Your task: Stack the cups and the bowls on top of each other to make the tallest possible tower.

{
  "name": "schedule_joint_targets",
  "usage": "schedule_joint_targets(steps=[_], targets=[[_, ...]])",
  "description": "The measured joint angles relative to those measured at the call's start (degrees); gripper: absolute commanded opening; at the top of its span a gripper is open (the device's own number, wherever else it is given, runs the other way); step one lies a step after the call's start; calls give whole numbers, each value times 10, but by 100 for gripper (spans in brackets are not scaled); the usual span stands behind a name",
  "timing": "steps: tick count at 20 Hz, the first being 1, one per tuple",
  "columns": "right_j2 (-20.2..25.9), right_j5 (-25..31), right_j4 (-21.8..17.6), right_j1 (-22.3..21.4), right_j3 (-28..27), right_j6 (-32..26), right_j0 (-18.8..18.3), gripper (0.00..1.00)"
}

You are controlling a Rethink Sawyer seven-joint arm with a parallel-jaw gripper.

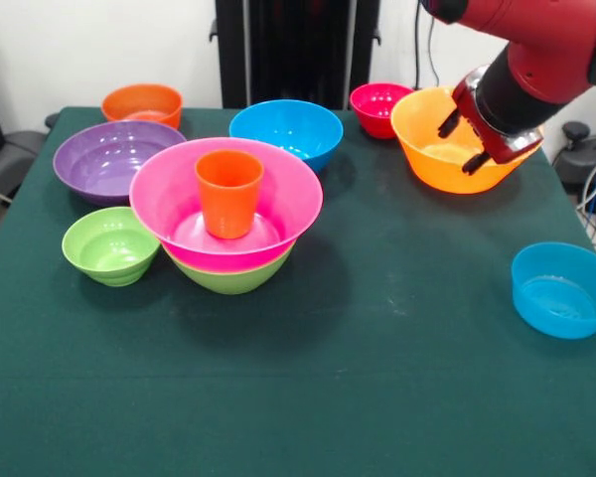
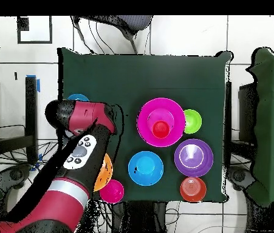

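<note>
The tower stands left of centre: a green bowl [image 1: 233,276] lowest, a large pink bowl [image 1: 179,199] nested in it, and the orange cup [image 1: 228,191] upright in the pink bowl. In the overhead view the pink bowl [image 2: 148,118] holds the cup [image 2: 161,128]. My gripper [image 1: 461,145] is open and empty, with its fingers spread over the large orange bowl [image 1: 427,149] at the back right. In the overhead view the arm covers the gripper and most of the large orange bowl [image 2: 106,172].
Loose bowls stand around: small green [image 1: 109,244], purple [image 1: 109,159], small orange [image 1: 142,103], medium blue [image 1: 286,131], small red [image 1: 377,105], small blue [image 1: 563,289] near the right edge. The dark green cloth [image 1: 358,378] covers the table.
</note>
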Motion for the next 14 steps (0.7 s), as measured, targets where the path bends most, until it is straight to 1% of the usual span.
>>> schedule_joint_targets(steps=[9,14], targets=[[6,18,0,-43,12,0,-31,100],[6,20,0,-68,28,0,-30,100]])
